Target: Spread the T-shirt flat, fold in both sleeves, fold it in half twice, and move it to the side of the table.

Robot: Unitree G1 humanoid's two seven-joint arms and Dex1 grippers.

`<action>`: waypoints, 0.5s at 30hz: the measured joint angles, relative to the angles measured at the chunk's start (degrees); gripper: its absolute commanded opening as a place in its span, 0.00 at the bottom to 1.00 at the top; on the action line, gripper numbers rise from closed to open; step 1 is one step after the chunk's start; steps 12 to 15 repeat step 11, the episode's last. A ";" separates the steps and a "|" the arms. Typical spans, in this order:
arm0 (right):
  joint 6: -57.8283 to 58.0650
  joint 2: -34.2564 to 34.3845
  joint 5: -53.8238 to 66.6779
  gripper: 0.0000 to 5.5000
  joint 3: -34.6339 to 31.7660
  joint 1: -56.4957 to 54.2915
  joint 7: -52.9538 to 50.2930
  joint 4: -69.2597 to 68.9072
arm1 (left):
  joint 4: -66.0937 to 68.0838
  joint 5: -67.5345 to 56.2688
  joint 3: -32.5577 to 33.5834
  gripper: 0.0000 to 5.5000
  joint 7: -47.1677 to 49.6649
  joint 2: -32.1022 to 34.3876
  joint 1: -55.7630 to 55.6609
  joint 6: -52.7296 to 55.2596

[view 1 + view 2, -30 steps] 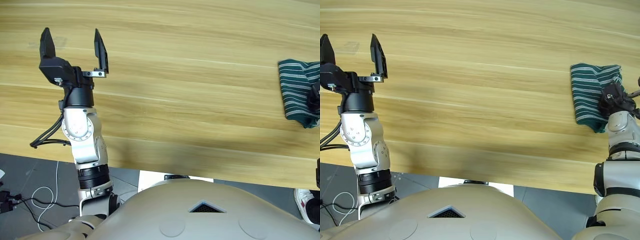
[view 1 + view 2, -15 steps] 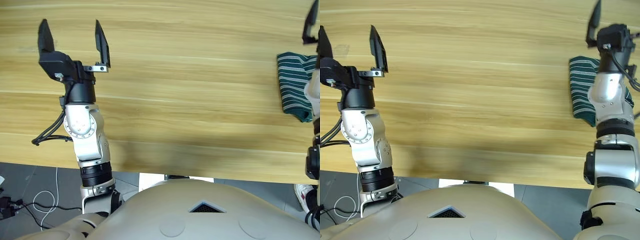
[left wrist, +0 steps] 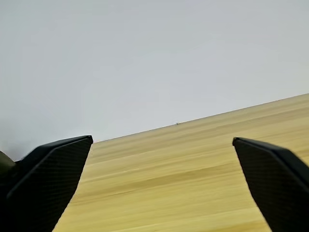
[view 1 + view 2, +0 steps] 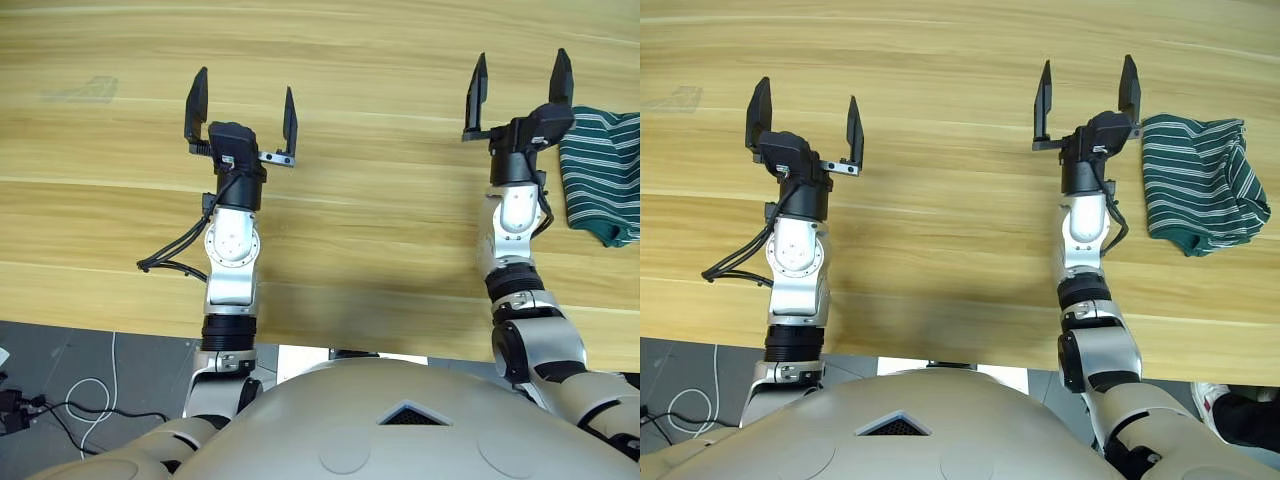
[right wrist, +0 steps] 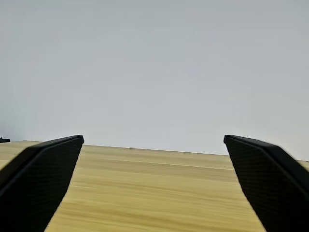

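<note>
The T-shirt [image 4: 1202,182], dark green with thin white stripes, lies folded into a small bundle at the right side of the wooden table [image 4: 940,80]. My right gripper [image 4: 1086,95] is raised just left of the bundle, open, with nothing between its fingers and clear of the cloth. My left gripper [image 4: 805,112] is held up over the left part of the table, also open with nothing in it. Both wrist views look past dark fingertips [image 3: 46,169] [image 5: 38,164] along the bare tabletop toward a pale wall.
The table's near edge [image 4: 350,335] runs in front of me. Below it, at the left, cables [image 4: 70,400] lie on a grey floor. Bare wood stretches between and beyond the two arms.
The right gripper has let go of the T-shirt, lifted and swung left, away from it. The left gripper has moved right toward the centre. The bundle stays at the right side.
</note>
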 measured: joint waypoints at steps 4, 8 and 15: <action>0.47 0.46 -0.26 0.98 -1.65 0.05 1.48 0.00 | 2.39 1.40 -0.29 0.98 0.82 0.13 -0.39 -1.78; 0.50 0.76 -1.34 0.98 -2.81 0.32 2.34 -0.04 | 3.18 1.39 -0.23 0.98 1.63 -0.20 -0.60 -2.06; 0.61 1.55 -2.11 0.98 -3.54 0.47 2.51 -0.06 | 3.18 1.26 0.23 0.98 2.51 -0.36 -0.61 -2.06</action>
